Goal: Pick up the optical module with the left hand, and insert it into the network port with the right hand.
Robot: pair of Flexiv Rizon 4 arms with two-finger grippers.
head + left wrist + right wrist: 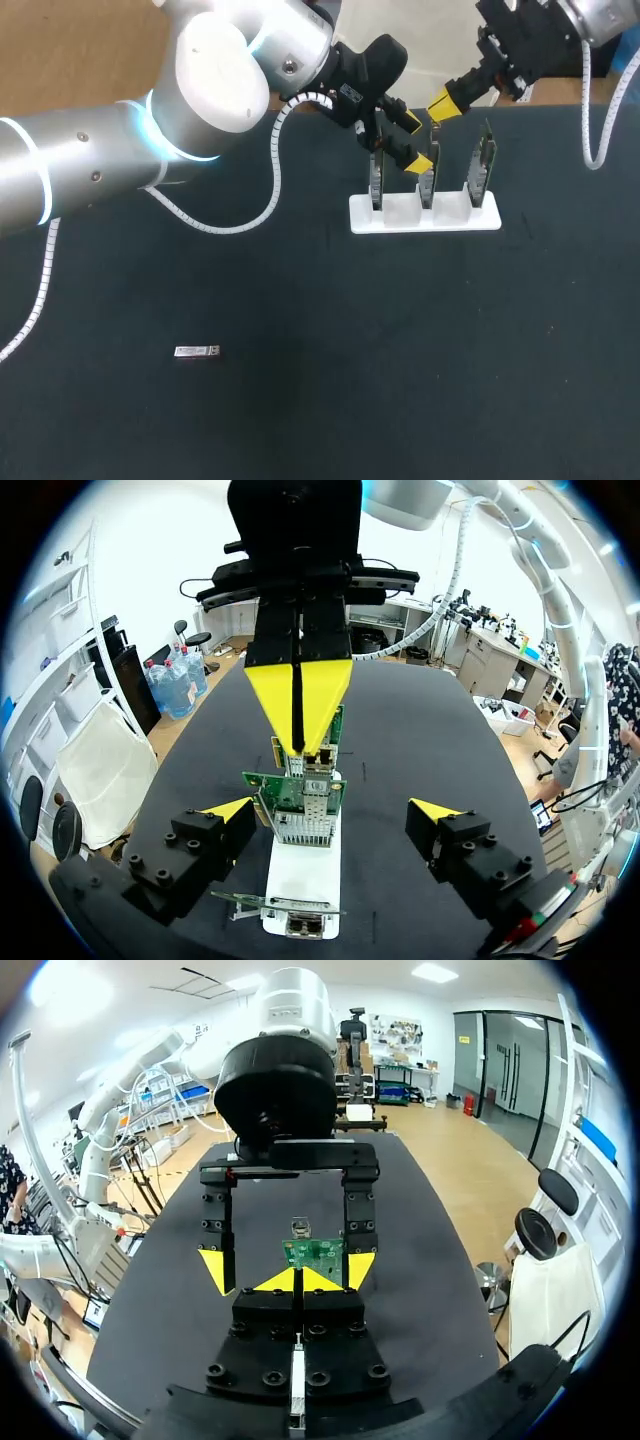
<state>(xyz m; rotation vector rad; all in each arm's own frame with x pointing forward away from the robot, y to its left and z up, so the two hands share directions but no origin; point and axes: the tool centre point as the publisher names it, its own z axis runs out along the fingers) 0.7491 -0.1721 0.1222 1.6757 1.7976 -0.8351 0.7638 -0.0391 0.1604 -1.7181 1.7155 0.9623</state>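
Note:
The optical module (197, 351), a small silver bar, lies flat on the dark table at the front left, far from both grippers. My left gripper (416, 141) hangs open over the white holder (425, 214), its yellow tips astride the middle network card (428, 182). The left wrist view shows the same gripper (332, 810) wide open with the green cards (305, 798) between and below its fingers, touching neither. My right gripper (443, 104) is shut with nothing in it, just behind the holder. It (297, 1280) faces a card (315, 1252) and the left arm's fingers (213, 1268).
The white holder (300, 880) carries three upright network cards in a row at the back middle of the table. The left arm's white cable (272, 190) loops down onto the mat beside the holder.

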